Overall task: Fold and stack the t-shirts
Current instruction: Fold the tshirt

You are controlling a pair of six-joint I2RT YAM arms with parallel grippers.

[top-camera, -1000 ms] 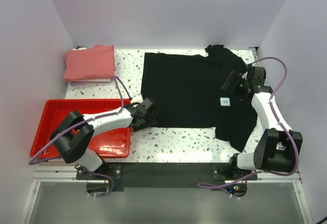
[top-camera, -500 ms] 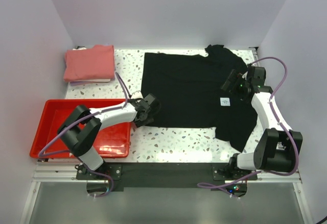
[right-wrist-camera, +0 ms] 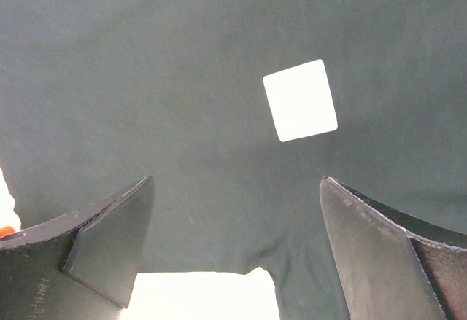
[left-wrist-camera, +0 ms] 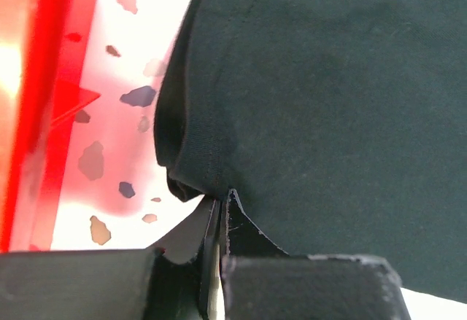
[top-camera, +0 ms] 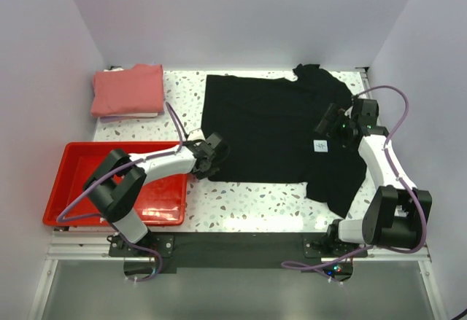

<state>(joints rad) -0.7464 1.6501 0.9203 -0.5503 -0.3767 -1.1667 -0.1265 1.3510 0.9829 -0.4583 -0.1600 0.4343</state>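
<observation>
The black t-shirt (top-camera: 270,127) lies spread flat over the middle of the table, its small white label (top-camera: 319,145) facing up. My left gripper (top-camera: 211,164) sits at the shirt's near-left hem corner, shut on a pinched fold of the black cloth (left-wrist-camera: 211,181). In the left wrist view the fingertips (left-wrist-camera: 235,214) meet with the hem bunched between them. My right gripper (top-camera: 326,126) hovers open over the shirt's right side. Its wide-apart fingers frame the label (right-wrist-camera: 300,100) and the black cloth (right-wrist-camera: 182,65). The folded salmon-pink t-shirt (top-camera: 128,90) rests at the far left corner.
A red plastic tray (top-camera: 69,181) stands at the near left, right beside my left arm, and its rim (left-wrist-camera: 36,116) shows in the left wrist view. Speckled tabletop (top-camera: 248,203) shows along the near edge below the black shirt. White walls enclose three sides.
My left gripper has slid to the black shirt's hem corner and shut on it. The right gripper has shifted only slightly and stays open.
</observation>
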